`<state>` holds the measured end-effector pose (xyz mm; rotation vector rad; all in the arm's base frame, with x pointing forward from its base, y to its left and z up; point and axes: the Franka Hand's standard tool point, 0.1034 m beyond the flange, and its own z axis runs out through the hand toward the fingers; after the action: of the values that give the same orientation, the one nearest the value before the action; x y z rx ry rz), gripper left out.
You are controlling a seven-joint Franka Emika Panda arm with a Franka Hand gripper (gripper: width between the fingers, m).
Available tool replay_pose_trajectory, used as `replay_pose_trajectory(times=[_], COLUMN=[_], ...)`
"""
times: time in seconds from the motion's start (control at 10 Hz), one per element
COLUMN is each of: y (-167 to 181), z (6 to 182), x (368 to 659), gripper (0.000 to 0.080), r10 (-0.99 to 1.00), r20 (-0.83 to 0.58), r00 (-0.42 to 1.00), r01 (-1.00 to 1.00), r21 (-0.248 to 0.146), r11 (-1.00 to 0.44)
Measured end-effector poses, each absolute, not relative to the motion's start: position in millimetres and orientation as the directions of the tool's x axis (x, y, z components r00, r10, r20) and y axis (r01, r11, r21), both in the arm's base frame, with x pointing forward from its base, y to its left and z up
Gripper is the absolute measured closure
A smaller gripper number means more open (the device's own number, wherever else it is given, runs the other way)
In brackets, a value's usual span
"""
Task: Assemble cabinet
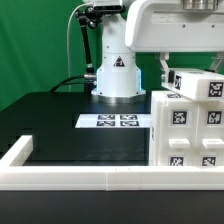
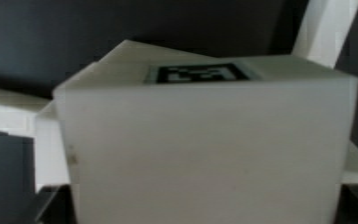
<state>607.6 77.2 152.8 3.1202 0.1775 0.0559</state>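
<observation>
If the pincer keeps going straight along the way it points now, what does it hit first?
Most likely the cabinet: in the wrist view the white tagged block filling the frame is held in the pincer, and the cabinet's body lies below it. The remaining gap is unclear; contact may already exist.

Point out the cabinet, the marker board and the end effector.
cabinet [image 1: 185, 135]: exterior view, on the tagged front face of the big white box.
marker board [image 1: 115, 121]: exterior view, on the flat strip, among its tags.
end effector [image 1: 166, 78]: exterior view, at the fingertips around the cabinet's upper block.
</observation>
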Motion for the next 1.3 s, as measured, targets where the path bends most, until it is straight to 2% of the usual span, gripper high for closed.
replay_pose_trajectory(times=[0.7,0.8,1.0,1.3], y=[83,87,93,103], z=[151.9,150.8,149.4,148.3], x=[607,605,602,602], gripper=[0.0236,0.0236,0.0236,0.0235], r10=[-0.309,-0.453,-0.588,-0.842], r20=[0.037,0.046,0.042,0.018], r00=[0.950,0.890,0.808,0.539], r01=[-0.308,-0.452,-0.587,-0.840], r21=[-0.012,-0.034,-0.042,-0.067], r11=[-0.951,-0.892,-0.809,-0.538])
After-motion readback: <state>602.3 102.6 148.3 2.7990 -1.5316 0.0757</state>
